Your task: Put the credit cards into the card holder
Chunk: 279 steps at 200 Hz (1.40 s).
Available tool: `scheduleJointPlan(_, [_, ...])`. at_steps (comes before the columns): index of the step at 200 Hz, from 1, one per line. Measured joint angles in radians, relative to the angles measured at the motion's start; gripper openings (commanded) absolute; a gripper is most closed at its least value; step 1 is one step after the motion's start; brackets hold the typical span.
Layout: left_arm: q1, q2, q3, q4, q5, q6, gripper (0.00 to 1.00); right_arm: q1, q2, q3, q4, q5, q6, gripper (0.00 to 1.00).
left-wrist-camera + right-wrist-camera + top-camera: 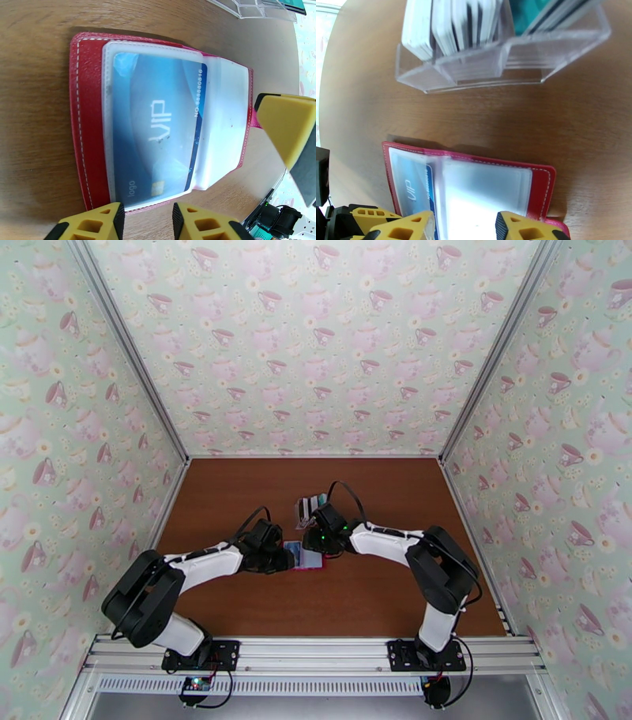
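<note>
Card holder [85, 118] lies open and flat on the table [521, 118], between the two arms and just short of the clear rack [474, 67]. One blue card [158, 126], marked VIP, sits inside a clear sleeve, almost fully in. The neighbouring sleeve [486, 189] looks vacant. Other credit cards [466, 19] stand on edge in the rack slots, with white, dark and teal edges showing.

Left gripper [146, 221]: jaws parted, nothing between them, poised at the holder's edge. Right gripper [464, 227]: jaws parted likewise, empty, low over the holder's other side. Whether it touches the holder is not discernible.

Judgement: one card is stowed and the next must come from the rack. To do it well:
- Pinch a single card by its upper edge, not two packed neighbours.
- Lift straight up so the rack neither tips nor drags.
- Keep the other gripper pressing the red cover so the holder cannot skate on the smooth wood.
- Present the card flat, short edge to the sleeve mouth, and slide at a shallow angle so the soft plastic does not buckle
</note>
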Motion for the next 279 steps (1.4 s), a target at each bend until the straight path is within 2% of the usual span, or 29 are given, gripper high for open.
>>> scheduleJointPlan(63, [0.000, 0.011, 0.000, 0.007, -0.003, 0.000, 0.40, 0.000, 0.015, 0.007, 0.000, -0.005, -0.006, 0.46])
scheduleJointPlan(81, [0.000, 0.012, 0.000, 0.016, -0.002, 0.006, 0.53, 0.000, 0.024, 0.008, 0.001, -0.005, -0.006, 0.47])
scheduleJointPlan(99, [-0.002, 0.012, 0.002, 0.033, 0.001, 0.004, 0.59, 0.000, 0.034, 0.008, 0.002, -0.007, -0.006, 0.46])
scheduleJointPlan(183, [-0.002, 0.004, -0.007, 0.053, 0.001, 0.004, 0.59, 0.000, 0.053, 0.005, 0.074, -0.064, 0.022, 0.46])
scheduleJointPlan(217, [-0.002, 0.003, -0.007, 0.058, 0.001, 0.005, 0.64, 0.000, 0.056, -0.003, 0.107, -0.095, 0.042, 0.46])
scheduleJointPlan(279, [-0.004, -0.053, -0.031, 0.023, -0.042, 0.012, 0.65, 0.000, 0.058, -0.014, 0.129, -0.109, 0.059, 0.46])
